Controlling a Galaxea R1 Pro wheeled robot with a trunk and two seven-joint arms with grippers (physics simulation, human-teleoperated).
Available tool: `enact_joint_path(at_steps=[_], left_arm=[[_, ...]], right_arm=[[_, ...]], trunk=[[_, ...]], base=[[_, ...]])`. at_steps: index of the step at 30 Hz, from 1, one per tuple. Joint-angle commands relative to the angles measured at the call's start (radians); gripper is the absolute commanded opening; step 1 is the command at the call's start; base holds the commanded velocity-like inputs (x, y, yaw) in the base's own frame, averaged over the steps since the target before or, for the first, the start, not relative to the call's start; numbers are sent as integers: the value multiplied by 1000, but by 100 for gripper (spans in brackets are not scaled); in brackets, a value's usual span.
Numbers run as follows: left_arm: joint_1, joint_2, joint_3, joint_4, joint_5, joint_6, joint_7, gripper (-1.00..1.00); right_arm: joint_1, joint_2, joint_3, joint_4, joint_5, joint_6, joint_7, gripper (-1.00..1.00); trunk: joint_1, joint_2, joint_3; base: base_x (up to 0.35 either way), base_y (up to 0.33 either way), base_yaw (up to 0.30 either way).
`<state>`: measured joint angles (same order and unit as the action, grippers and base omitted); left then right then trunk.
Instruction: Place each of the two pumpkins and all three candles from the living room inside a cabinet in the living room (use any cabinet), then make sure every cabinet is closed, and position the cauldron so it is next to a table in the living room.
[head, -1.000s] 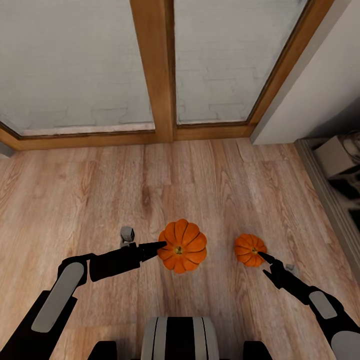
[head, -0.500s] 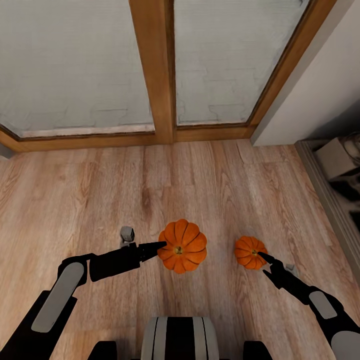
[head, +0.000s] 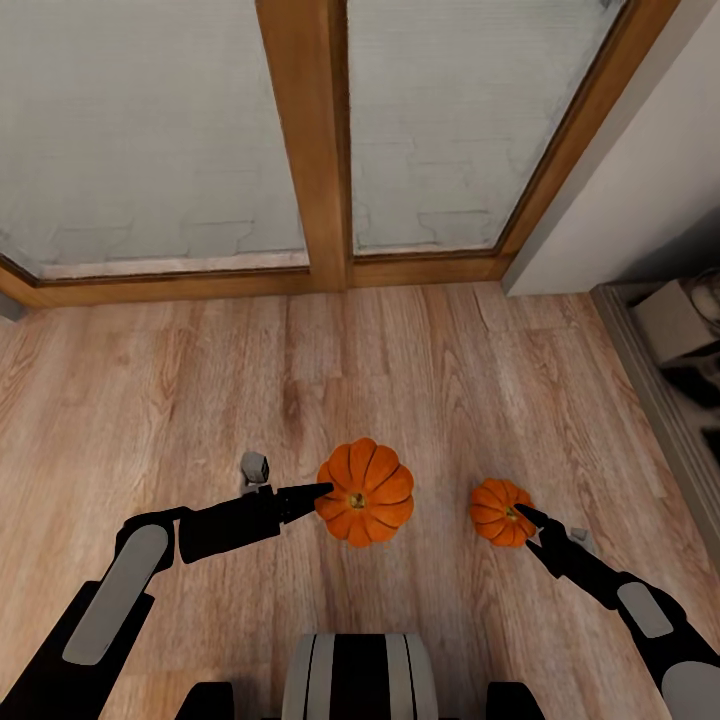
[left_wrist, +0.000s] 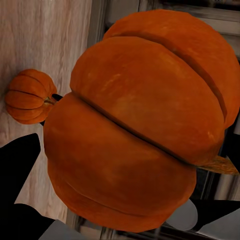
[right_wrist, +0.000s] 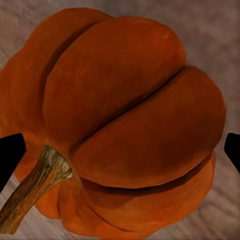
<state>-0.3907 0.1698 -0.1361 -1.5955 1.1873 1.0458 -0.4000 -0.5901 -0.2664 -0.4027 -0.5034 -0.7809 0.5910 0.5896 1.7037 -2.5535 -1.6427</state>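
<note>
Wood planking in a light tone covers the floor (head: 200, 380), which is bounded ahead by two large frosted panes (head: 150, 130) set in a brown wooden frame (head: 318, 150). A pale wall (head: 640, 180) is seen at the right, with a grey skirting strip (head: 650, 380) and a beige box (head: 680, 320) near the edge of the head view.

Two black arms are extended over the floor. The larger pumpkin (head: 365, 492) is seen ahead of the robot's trunk, orange and ribbed, with its stem end turned upward. The left gripper (head: 318, 492) is pressed against this pumpkin's left flank; in the left wrist view the pumpkin (left_wrist: 140, 125) is shown very close, with a black finger (left_wrist: 20, 170) at one side and dark finger parts at the other, so the jaws are spread around it. Whether it is lifted off the floor cannot be told.

The smaller pumpkin (head: 500, 512) is placed to the right, well apart from the larger one. The right gripper (head: 525, 517) is set at its near right side. In the right wrist view that pumpkin (right_wrist: 125, 135) is framed between two black fingertips (right_wrist: 10, 155) at opposite edges, so the jaws are spread wide about it, and contact cannot be told. Its brown stem (right_wrist: 35, 190) is tilted toward one finger.
</note>
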Motion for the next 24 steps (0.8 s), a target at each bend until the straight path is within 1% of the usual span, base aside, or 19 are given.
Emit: enact_joint_path(at_steps=[1, 9, 24], left_arm=[[0, 0, 0, 0, -5, 1, -8, -100], [0, 0, 0, 0, -5, 1, -8, -100], [0, 0, 0, 0, -5, 1, -8, -100]], right_arm=[[-1, 1, -4, 0, -3, 7, 1, 100], [-1, 0, -3, 0, -3, 7, 1, 100], [-1, 0, -2, 0, -3, 8, -2, 100]], trunk=[[0, 0, 0], [0, 0, 0], [0, 0, 0]], base=[[2, 0, 0], [57, 0, 0], [3, 0, 0]])
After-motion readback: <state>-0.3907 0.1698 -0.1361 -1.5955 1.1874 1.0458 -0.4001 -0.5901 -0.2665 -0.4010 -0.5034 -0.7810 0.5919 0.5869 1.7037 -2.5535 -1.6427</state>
